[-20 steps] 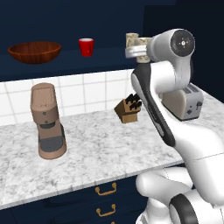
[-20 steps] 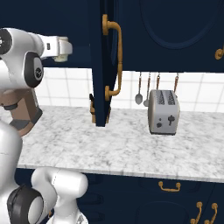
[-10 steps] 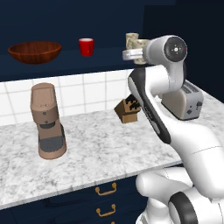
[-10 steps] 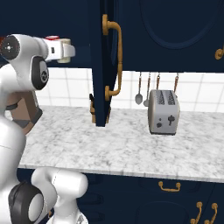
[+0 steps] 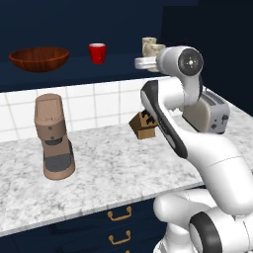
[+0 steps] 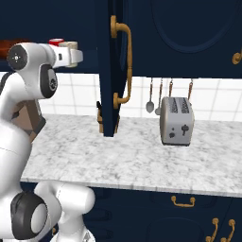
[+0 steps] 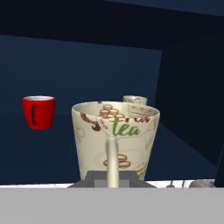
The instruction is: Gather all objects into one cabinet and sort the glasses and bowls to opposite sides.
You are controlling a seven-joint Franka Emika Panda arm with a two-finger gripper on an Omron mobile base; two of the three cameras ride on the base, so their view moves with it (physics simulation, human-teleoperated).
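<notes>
The cabinet's [image 5: 74,71] dark shelf holds the wooden bowl [image 5: 38,58] at the left and the red cup [image 5: 97,52] further right. My gripper [image 7: 112,175] is shut on the handle of a cream tumbler [image 7: 114,140] printed with "tea", upright at the shelf's front edge. A second cream tumbler [image 7: 134,100] stands just behind it, partly hidden, and the red cup [image 7: 38,112] is off to its left. From the left base view, my hand [image 5: 140,63] reaches in at the shelf's right end, below the tumblers [image 5: 152,47].
The open navy cabinet door [image 6: 112,71] with a gold handle juts out over the counter, right of my hand. On the marble counter [image 5: 108,168] stand a brown coffee machine [image 5: 53,138], a knife block [image 5: 144,126] and a toaster [image 6: 176,120]. Utensils [image 6: 156,97] hang on the tiled wall.
My hand has pushed a little further toward the cabinet shelf with the tumbler still in its grip. The bowl and the red cup have stayed put.
</notes>
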